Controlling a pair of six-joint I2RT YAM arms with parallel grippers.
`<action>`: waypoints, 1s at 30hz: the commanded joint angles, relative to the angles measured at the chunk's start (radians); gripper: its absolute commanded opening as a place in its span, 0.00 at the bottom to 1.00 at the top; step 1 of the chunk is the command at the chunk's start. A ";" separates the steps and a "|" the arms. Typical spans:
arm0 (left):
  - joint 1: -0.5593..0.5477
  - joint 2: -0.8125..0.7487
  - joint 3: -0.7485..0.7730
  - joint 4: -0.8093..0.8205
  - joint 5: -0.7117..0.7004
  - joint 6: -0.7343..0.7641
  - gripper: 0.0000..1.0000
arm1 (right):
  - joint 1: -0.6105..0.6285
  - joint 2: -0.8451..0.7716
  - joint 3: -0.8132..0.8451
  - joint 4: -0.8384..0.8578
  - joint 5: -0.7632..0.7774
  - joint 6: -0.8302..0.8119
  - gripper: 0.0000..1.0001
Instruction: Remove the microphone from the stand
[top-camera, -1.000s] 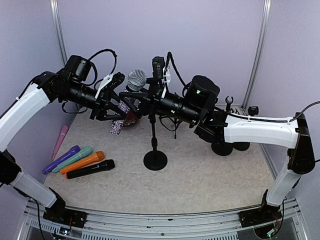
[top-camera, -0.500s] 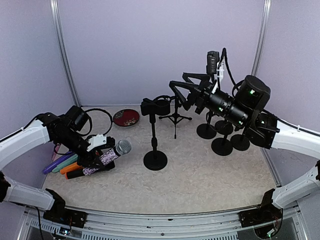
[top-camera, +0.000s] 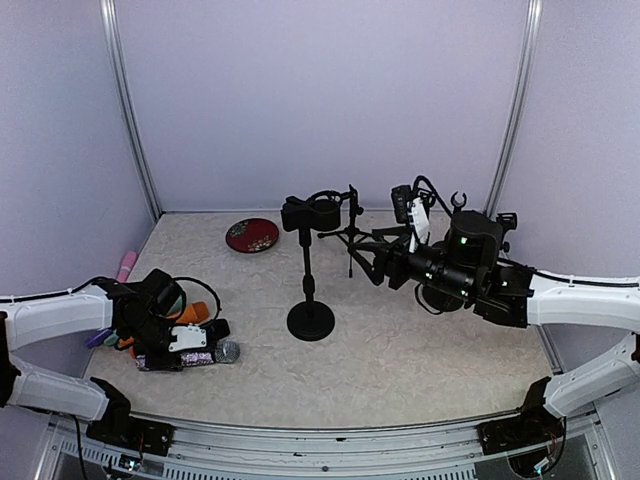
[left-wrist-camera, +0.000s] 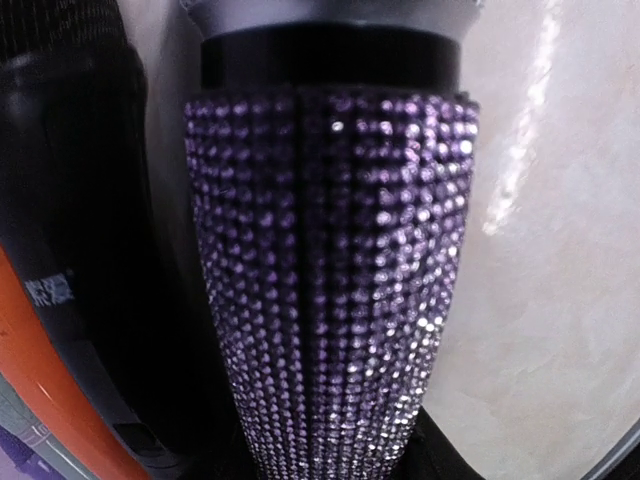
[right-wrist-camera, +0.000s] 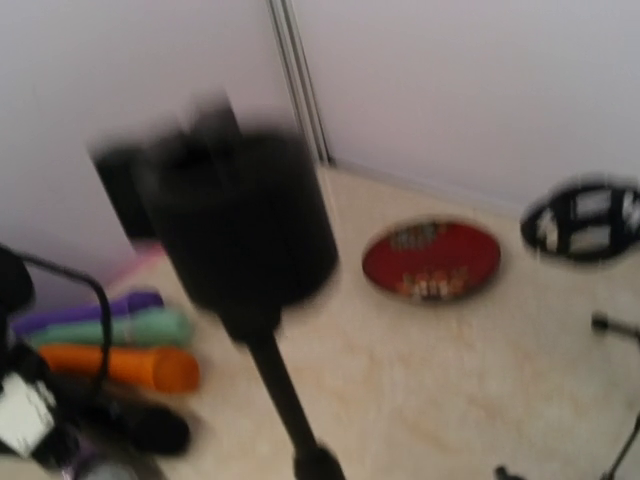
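Observation:
The purple glitter microphone (top-camera: 205, 357) lies low on the table at the left, its silver head pointing right. My left gripper (top-camera: 188, 354) is starting to open around its body. In the left wrist view the glitter body (left-wrist-camera: 330, 280) fills the frame, and the gripper (left-wrist-camera: 320, 462) shows only as dark shapes at the bottom. The black stand (top-camera: 306, 270) stands mid-table with an empty clip on top, blurred in the right wrist view (right-wrist-camera: 245, 220). My right gripper (top-camera: 368, 252) is open and empty, to the right of the stand. Its fingers do not show in its own view.
Orange (top-camera: 190, 313), black (top-camera: 212, 330) and pink (top-camera: 125, 265) microphones lie at the left by my left gripper. The black one (left-wrist-camera: 80, 250) lies right beside the glitter microphone. A red plate (top-camera: 252, 235) sits at the back. More stands (top-camera: 350, 230) are at the back right.
My left gripper carried the glitter microphone from the stand down to the table beside the other microphones. My right gripper moved away from the stand, rose, then dropped back to the right.

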 joint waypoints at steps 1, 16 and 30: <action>0.025 -0.006 -0.024 0.097 -0.089 0.014 0.45 | -0.004 0.083 -0.061 0.085 -0.027 0.020 0.71; 0.032 -0.078 0.224 -0.147 0.162 -0.100 0.77 | 0.047 0.492 0.079 0.256 -0.021 -0.057 0.70; 0.035 -0.021 0.389 -0.236 0.344 -0.085 0.88 | 0.063 0.685 0.226 0.300 0.091 -0.071 0.49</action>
